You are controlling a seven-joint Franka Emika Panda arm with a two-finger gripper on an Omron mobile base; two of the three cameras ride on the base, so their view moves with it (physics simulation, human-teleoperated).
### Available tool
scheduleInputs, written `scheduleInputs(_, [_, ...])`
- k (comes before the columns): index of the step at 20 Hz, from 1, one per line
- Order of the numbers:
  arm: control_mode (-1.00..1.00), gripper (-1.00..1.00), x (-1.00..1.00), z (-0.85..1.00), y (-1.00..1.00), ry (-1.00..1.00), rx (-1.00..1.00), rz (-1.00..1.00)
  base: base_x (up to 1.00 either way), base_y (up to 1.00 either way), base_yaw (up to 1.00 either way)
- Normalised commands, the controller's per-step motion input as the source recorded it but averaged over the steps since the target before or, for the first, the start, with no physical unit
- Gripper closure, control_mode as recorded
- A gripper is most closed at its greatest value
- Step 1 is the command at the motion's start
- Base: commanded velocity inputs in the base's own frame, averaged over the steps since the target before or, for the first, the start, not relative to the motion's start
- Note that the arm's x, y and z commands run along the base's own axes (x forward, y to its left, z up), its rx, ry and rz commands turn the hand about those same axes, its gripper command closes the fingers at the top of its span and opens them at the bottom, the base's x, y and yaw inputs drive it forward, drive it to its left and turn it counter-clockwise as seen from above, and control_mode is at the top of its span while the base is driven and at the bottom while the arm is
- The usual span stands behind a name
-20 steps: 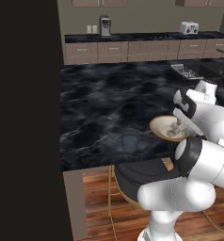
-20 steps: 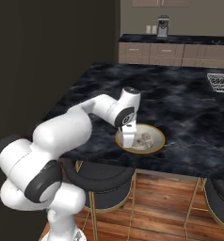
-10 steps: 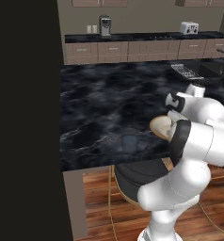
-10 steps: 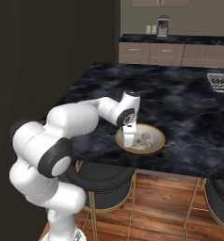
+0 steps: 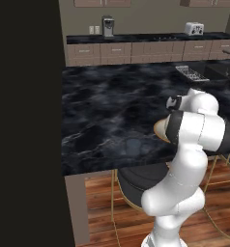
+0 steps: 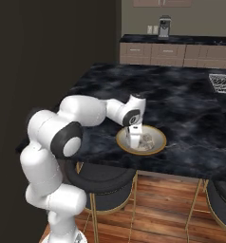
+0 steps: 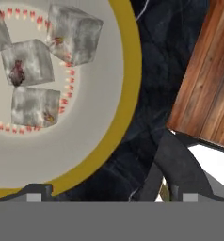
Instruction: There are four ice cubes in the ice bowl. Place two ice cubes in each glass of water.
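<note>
The ice bowl (image 6: 153, 148), wide with a tan-gold rim, sits near the front edge of the black marble island. Several pale ice cubes (image 6: 145, 141) lie in it. They are large in the hand view, clustered as ice cubes (image 7: 33, 63) inside the ice bowl (image 7: 125, 80). My gripper (image 6: 133, 139) points down over the bowl's left part, open, with nothing between its fingers. In the hand view the gripper (image 7: 114, 192) has one fingertip by the rim and the other off toward the counter edge. From the left, my arm hides most of the bowl (image 5: 160, 129). One glass of water shows faintly on the island, left of the bowl.
The island's front edge runs just beyond the bowl. A dark stool (image 6: 103, 178) and the wooden floor (image 7: 203, 84) lie below it. A dish rack (image 6: 221, 83) sits at the island's far right. A coffee machine (image 6: 164, 26) and a toaster (image 5: 194, 28) stand on the back counter.
The arm's elbow and middle links have swung and folded closer to the island. The hand has stayed over the bowl's left part, and the jaws remain wide.
</note>
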Motion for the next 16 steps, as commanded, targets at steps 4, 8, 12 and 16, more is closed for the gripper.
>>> scheduleInputs(4, [-1.0,-1.0,0.46,-0.14,-0.08,0.0,0.0,0.0,0.0,0.0,0.0])
scheduleInputs(8, [-1.0,-1.0,0.38,-0.31,-0.03,0.02,0.0,0.0,0.0,0.0,0.0])
scheduleInputs(12, [-1.0,-1.0,0.29,-0.39,-0.04,0.02,0.0,0.0,0.0,0.0,0.0])
scheduleInputs(16, [-1.0,-1.0,0.25,-0.28,-0.1,0.01,0.0,0.0,0.0,0.0,0.0])
